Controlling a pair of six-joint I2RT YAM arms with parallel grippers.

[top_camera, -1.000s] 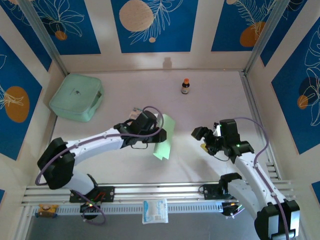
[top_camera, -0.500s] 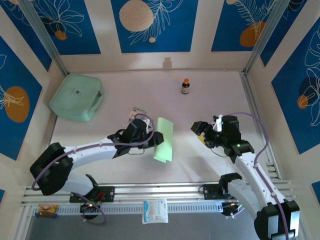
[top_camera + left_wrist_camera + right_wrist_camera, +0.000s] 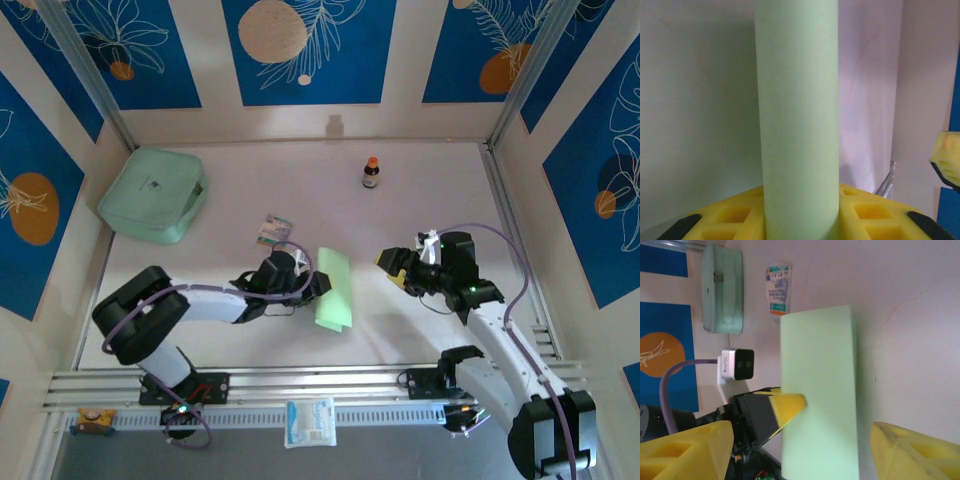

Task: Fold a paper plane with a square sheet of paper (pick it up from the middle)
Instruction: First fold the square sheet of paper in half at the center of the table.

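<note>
Multicoloured packet (image 3: 272,229): printed face up, flat on the desk (image 3: 440,210) just behind the left arm; its writing is too small to read.
Brown bottle (image 3: 371,173): orange cap, upright near the back wall; the label cannot be read.
Sheet of paper (image 3: 334,290): pale lime-green, plain, no marks; folded into a narrow rectangle in the middle of the desk, between the two hands.
Left hand (image 3: 320,284): yellow pads nearly closed, pinching the left long edge of the sheet; in the left wrist view the strip rises straight from between them.
Right hand (image 3: 392,268): fingers spread wide, holding nothing, pointed at the sheet from the right and apart from it.
Mint-green box (image 3: 153,193): far left of the desk, lid closed, contents hidden.
</note>
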